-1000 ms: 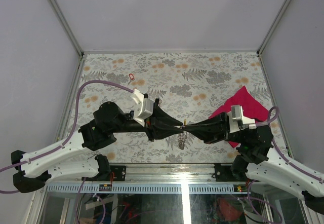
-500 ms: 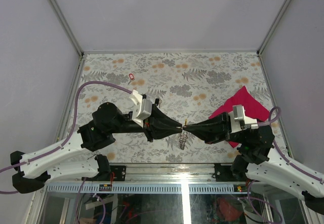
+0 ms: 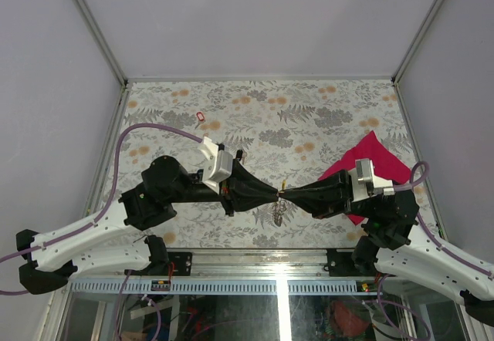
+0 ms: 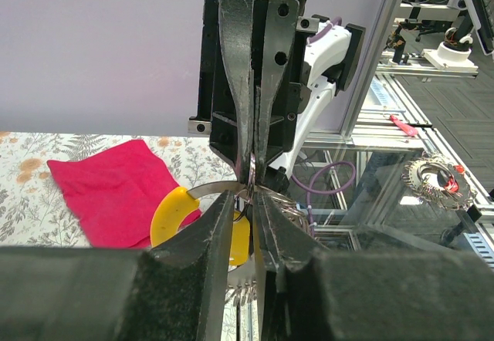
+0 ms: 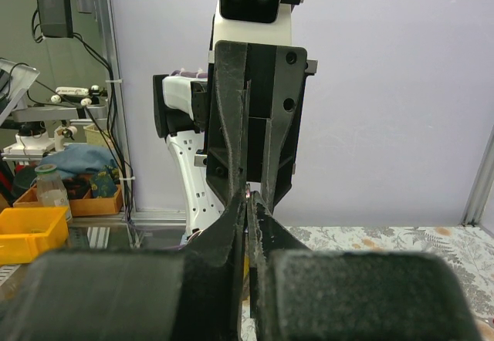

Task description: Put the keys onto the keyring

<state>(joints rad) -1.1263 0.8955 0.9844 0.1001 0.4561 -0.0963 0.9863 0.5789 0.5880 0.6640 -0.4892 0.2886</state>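
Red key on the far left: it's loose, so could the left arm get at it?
Probably: the red key lies alone on the table, nothing blocking, though the left pincer would first have to leave the keyring.

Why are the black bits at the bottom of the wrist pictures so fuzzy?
Left wrist view: the left fingers sit close to the lens, so they blur; the keyring looks sharp. Right wrist view: the right fingers equally fuzzy. Top view: evenly lit, sharp.
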